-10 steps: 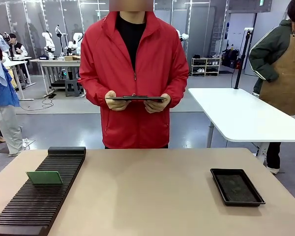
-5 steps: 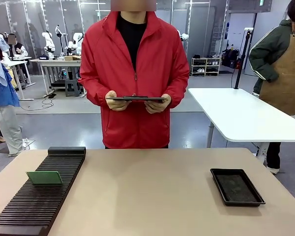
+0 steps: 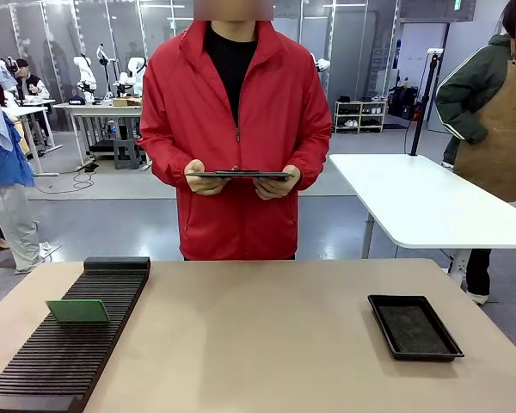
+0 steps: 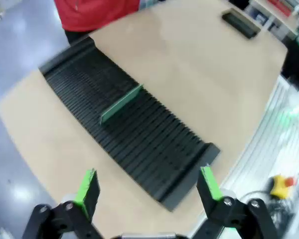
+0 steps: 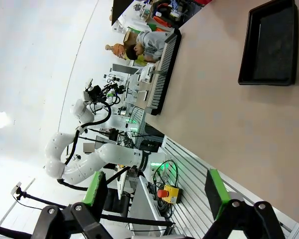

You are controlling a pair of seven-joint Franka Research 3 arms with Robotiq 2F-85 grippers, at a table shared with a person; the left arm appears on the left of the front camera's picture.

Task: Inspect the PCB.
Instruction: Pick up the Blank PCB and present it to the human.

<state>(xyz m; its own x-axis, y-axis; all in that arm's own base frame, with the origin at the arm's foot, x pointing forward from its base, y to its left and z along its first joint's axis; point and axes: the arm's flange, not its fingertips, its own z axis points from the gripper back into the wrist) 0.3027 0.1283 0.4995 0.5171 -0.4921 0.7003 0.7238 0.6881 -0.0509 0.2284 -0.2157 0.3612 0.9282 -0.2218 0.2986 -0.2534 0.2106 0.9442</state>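
Left hand point(image 4: 148, 187) spread wide, PCB point(image 4: 121, 103) well apart

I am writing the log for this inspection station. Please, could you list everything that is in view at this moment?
PCB: one, green, standing in a slot of the rack, on the robot's left.
Slotted rack: one, black, along the left side of the table.
Tray: one, black, shallow, on the table's right side, nothing in it.
Table: one, beige, under the rack and tray.
Second table: one, white, behind on the right.
Tablet-like slab: one, dark, held flat by the person.
Person: one, red jacket, at the far side; both hands on the slab.
Left gripper: black with green pads, open, left of the rack.
Right gripper: same colours, open, off the table's edge.
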